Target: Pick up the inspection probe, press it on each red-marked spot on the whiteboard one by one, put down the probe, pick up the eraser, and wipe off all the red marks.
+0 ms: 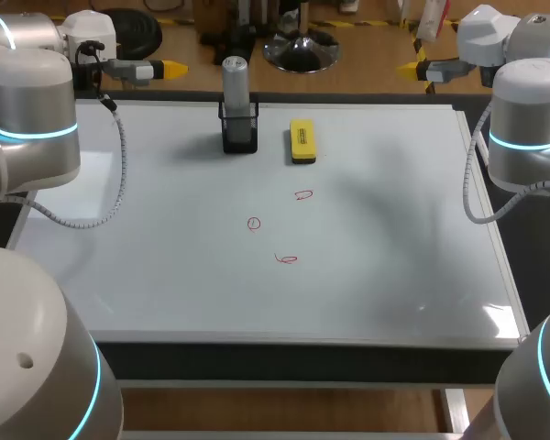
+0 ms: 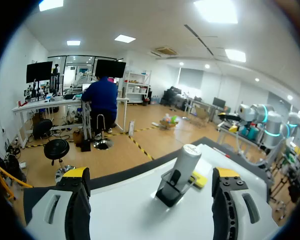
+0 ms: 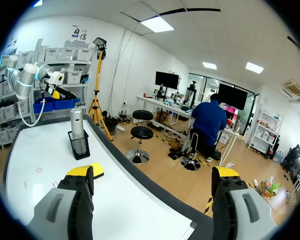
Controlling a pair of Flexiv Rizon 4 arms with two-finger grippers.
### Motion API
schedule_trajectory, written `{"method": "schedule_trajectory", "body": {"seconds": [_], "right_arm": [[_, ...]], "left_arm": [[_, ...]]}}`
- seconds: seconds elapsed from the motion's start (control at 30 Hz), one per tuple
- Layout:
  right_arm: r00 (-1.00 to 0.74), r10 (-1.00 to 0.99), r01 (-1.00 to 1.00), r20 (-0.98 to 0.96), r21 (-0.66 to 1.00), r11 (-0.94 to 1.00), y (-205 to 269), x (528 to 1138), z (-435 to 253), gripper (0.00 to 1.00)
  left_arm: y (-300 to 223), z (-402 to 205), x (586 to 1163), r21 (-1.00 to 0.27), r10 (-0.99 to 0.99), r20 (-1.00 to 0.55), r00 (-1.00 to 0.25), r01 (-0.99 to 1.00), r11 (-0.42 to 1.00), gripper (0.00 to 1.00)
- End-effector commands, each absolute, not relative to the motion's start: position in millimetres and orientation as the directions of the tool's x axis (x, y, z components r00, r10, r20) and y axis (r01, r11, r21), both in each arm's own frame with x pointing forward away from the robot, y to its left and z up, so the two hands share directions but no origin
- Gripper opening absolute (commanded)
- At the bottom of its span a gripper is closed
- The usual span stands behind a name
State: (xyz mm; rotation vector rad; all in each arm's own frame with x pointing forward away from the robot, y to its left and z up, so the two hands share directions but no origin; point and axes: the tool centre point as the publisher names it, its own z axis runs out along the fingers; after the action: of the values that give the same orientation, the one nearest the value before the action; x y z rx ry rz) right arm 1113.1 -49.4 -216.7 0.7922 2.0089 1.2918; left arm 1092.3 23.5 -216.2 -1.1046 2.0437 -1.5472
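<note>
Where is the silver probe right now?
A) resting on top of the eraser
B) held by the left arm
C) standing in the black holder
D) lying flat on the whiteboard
C: the probe stands upright in the black holder, beside the yellow eraser.

Worktop (image 1: 293, 362): I see a whiteboard (image 1: 165, 275) covering it.
On board: probe holder (image 1: 239, 133), yellow eraser (image 1: 302, 141) just beside it, three red marks (image 1: 254, 223).

Robotics lab: robot arms (image 1: 29, 128), whiteboard (image 1: 165, 284).
</note>
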Motion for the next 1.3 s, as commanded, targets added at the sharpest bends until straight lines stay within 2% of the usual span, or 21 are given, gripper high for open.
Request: {"method": "schedule_trajectory", "body": {"seconds": [0.03, 0.5, 1.07, 1.3], "right_arm": [[-0.632, 0.755, 0.155, -0.174, 0.926, 0.344, -50, 1114, -217, 1.0], [-0.632, 0.755, 0.155, -0.174, 0.926, 0.344, -50, 1114, -217, 1.0], [-0.632, 0.755, 0.155, -0.174, 0.926, 0.344, -50, 1114, -217, 1.0], [-0.632, 0.755, 0.155, -0.174, 0.926, 0.344, -50, 1114, -217, 1.0]], "left_arm": [[23, -216, 1092, -0.923, -0.753, 0.174, -0.635, -0.371, 0.099, 1.0], [23, -216, 1092, -0.923, -0.753, 0.174, -0.635, -0.371, 0.099, 1.0], [-19, -219, 1093, -0.946, -0.535, 0.107, -0.838, -0.251, 0.205, 1.0], [-36, -223, 1098, -0.953, -0.467, 0.07, -0.881, -0.197, 0.228, 1.0]]}}
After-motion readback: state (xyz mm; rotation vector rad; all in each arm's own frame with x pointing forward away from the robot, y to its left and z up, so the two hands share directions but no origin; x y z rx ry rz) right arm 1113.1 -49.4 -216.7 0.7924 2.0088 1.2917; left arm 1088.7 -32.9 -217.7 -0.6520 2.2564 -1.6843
